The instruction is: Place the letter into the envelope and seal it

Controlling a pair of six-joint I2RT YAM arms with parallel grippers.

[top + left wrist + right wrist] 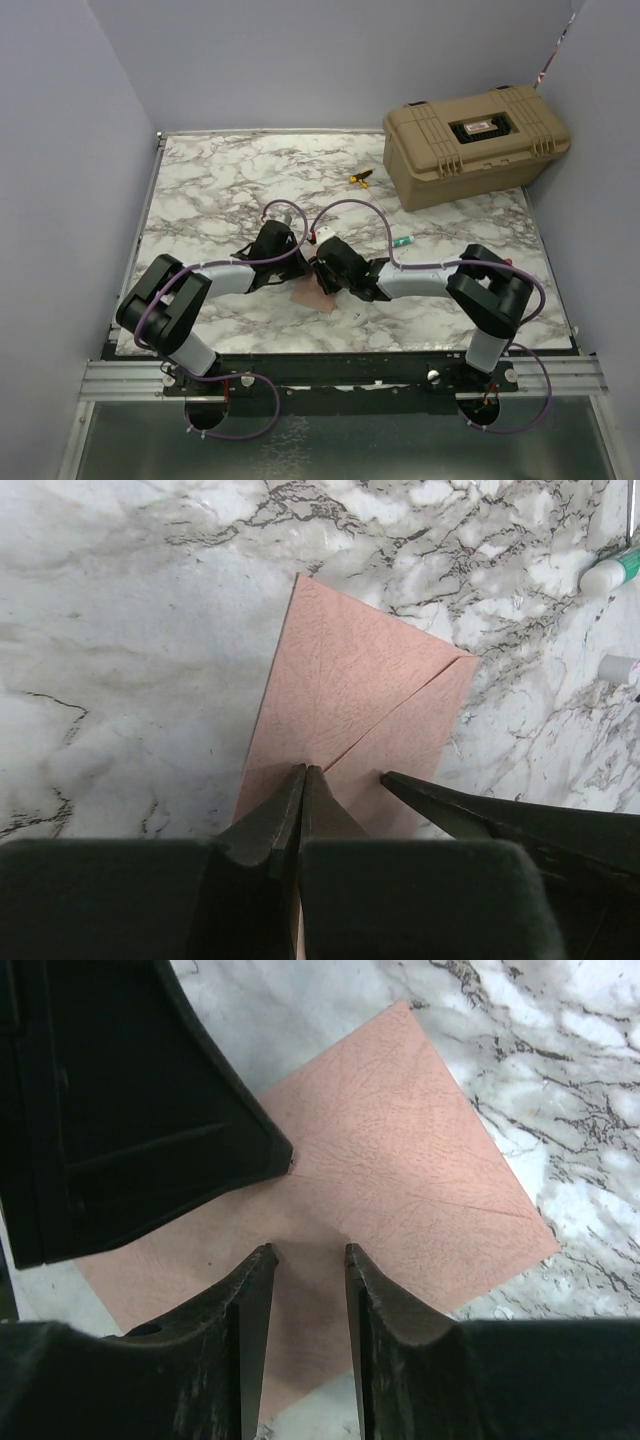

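Observation:
The salmon-tan envelope (312, 296) lies flat on the marble table, flap side up; its seams meet near the middle in the left wrist view (350, 680) and the right wrist view (400, 1160). The flap looks folded down. The letter is not in view. My left gripper (303, 770) is shut, its tips resting on the envelope's middle; it shows in the top view (303, 268). My right gripper (308, 1252) is open by a narrow gap, tips on or just above the envelope beside the left one (323, 275). One of its fingers (450, 802) shows in the left wrist view.
A tan hard case (475, 140) stands at the back right. A yellow-and-black tool (360, 178) lies to the left of it. A green tube with a white cap (404, 241) (610, 570) and a small white piece (360, 317) lie near the envelope.

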